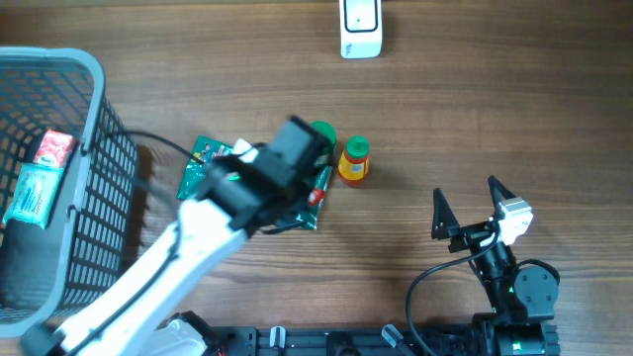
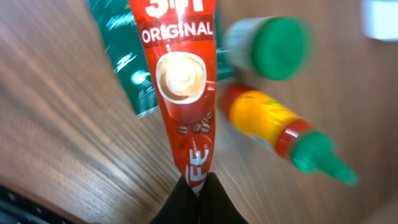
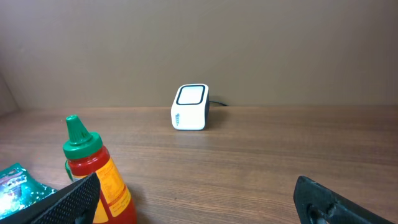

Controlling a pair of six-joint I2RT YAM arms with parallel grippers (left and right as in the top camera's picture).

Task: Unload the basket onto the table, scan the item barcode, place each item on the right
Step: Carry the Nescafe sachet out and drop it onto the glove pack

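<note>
Left wrist view is showing what the arm is hiding overhead: left fingers (image 2: pixel 177 205) are pinching shut on the crimped end of a glossy red coffee sachet (image 2: pixel 186 93), frame centre, over a green foil packet (image 2: pixel 124 62), with a green-lidded jar (image 2: pixel 273 46) and a squeeze bottle (image 2: pixel 273 124) at right. Right fingers (image 1: pixel 440 213) are standing wide apart, empty, lower right overhead. The boxy white scanner (image 1: pixel 360 28) is sitting at the top edge, well apart across the wood-grain tabletop (image 1: pixel 495 99).

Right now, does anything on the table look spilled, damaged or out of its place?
Nothing stands out. The sauce bottle stands upright with its cap on, the scanner sits upright at the far side, and no spill shows. The left pincer is shut on the end of the red coffee sachet.
</note>
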